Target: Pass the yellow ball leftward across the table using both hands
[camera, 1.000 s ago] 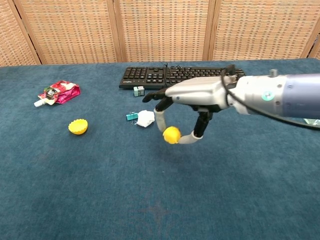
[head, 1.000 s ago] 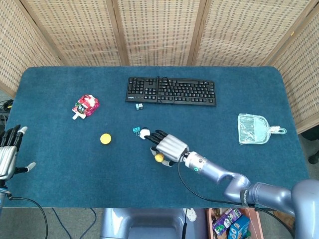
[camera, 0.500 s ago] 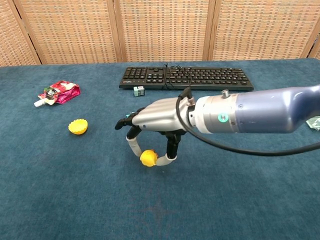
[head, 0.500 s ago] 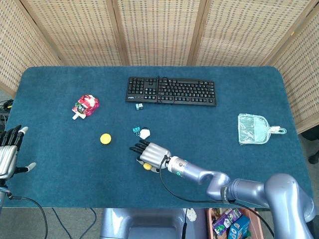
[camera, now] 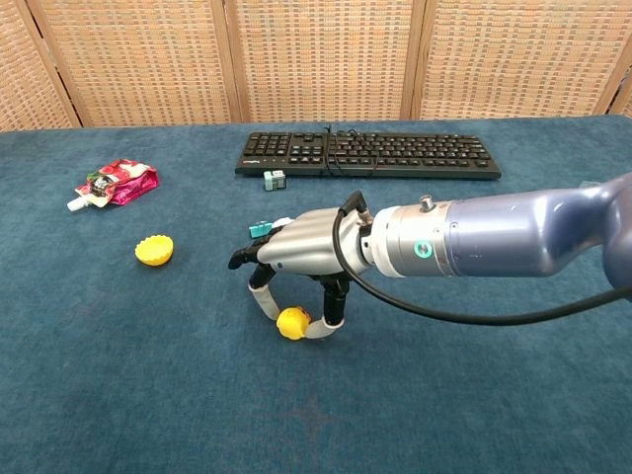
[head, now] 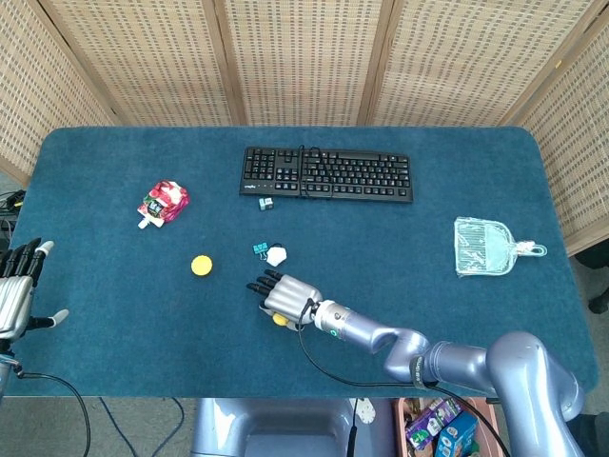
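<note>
No container holding anything shows on the blue table; a red snack pouch lies closed at far left and a clear dustpan sits at right. The yellow ball is small, round and smooth, resting on the cloth between the curled fingers of the right hand, near the table's middle. The left hand waits at the left edge, fingers spread, holding nothing. A yellow fluted cap lies well to the ball's left.
</note>
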Available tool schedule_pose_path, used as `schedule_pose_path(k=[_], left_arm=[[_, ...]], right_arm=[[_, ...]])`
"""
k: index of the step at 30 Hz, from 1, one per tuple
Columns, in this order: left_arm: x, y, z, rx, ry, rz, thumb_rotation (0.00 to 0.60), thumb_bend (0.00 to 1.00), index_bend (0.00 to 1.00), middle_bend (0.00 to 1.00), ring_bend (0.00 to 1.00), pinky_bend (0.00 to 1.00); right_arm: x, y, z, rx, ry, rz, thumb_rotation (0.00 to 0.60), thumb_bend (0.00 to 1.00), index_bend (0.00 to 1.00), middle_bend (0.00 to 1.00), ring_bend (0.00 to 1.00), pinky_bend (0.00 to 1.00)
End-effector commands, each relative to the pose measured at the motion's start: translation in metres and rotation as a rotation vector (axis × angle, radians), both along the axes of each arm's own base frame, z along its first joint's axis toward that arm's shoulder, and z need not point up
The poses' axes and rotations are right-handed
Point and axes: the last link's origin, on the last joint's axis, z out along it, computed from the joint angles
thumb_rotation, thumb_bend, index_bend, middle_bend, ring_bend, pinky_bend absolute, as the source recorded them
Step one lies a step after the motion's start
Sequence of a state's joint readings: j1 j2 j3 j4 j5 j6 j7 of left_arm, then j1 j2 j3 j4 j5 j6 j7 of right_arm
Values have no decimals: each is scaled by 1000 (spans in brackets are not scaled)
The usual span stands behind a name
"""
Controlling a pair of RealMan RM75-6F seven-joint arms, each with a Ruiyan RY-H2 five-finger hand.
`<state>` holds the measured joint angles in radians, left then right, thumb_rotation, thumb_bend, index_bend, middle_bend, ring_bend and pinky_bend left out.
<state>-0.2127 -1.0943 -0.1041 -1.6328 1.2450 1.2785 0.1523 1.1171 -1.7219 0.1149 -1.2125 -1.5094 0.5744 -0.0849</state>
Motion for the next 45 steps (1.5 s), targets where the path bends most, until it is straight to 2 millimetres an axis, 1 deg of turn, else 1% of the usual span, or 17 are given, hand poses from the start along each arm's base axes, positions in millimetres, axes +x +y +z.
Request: schedule_pose_path(k=[1,6,10,14,17,19,20,22,23,26,27,30,32,35,38,40,45], left_arm=[[1,0,0,0,-2,-2,600,0,0,0,0,0],[1,-1,1,-1,-1,-4,600,0,0,0,0,0],[1,-2,1,1,1,-8,600,0,0,0,0,0],[1,-2,2,8,-2,-12,600,0,0,0,0,0],[4,0,4,-14,9,-46,600,0,0,0,0,0],[6,2,7,-48,46,-94,600,0,0,0,0,0],[6,3,8,-55,58,-106,600,0,0,0,0,0],[9,9,10,-69,87,-148,600,0,0,0,0,0],[13,14,10,-85,107,-182,600,0,0,0,0,0],[21,23,7,-143,121,-233,600,0,0,0,0,0],[29,28,3,-185,135,-276,600,0,0,0,0,0],[44,41,-7,-264,164,-352,600,0,0,0,0,0],[60,51,-19,-320,166,-417,600,0,0,0,0,0],[80,61,-37,-384,170,-492,600,0,0,0,0,0],[99,67,-56,-440,188,-567,600,0,0,0,0,0],[121,73,-76,-488,225,-643,600,0,0,0,0,0],[166,88,-116,-565,267,-737,600,0,32,0,0,0]], right_arm=[[0,0,1,-6,1,9,600,301,379,0,0,0],[-1,1,7,-18,-15,19,600,302,364,0,0,0],[-5,1,19,-47,-22,39,600,302,356,0,0,0],[-18,0,49,-118,-57,35,600,302,346,0,0,0],[-43,-1,87,-212,-124,-6,600,302,315,0,0,0],[-69,-3,117,-294,-169,-48,600,288,254,0,0,0],[-78,-4,126,-320,-182,-61,600,260,199,0,0,0],[-105,-5,153,-408,-219,-101,600,193,99,0,0,0],[-132,-8,176,-493,-236,-165,600,157,49,0,0,0],[-177,1,209,-604,-273,-270,600,65,0,0,0,0],[-206,8,225,-669,-281,-365,600,50,0,0,0,0],[-245,34,244,-741,-321,-497,600,14,0,0,0,0],[-262,52,254,-792,-338,-562,600,1,0,0,0,0],[-272,72,260,-817,-349,-622,600,0,0,0,0,0],[-273,86,264,-828,-349,-667,600,0,0,0,0,0],[-272,95,268,-849,-351,-684,600,0,0,0,0,0],[-267,104,274,-872,-317,-682,600,0,0,0,0,0]])
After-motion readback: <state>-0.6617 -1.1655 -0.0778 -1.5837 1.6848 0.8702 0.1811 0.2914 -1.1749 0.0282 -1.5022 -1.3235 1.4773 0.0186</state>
